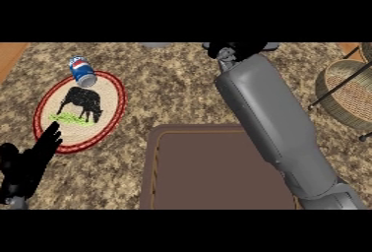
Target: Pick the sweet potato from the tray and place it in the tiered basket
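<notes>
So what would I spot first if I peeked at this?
Probably the big grey right forearm stretching up across the middle, over the brown tray. Next, the round plate with a black cow on it at the left, with a blue can lying on its top rim. The wicker basket sits at the right edge.

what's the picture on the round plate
A black cow on green grass, cream centre, red rim, on the plate; head view.

I log a speckled granite counter (174, 88): brown tray (218, 172) at near edge, cow-print plate (80, 113) left, wicker basket (349, 96) right.
</notes>
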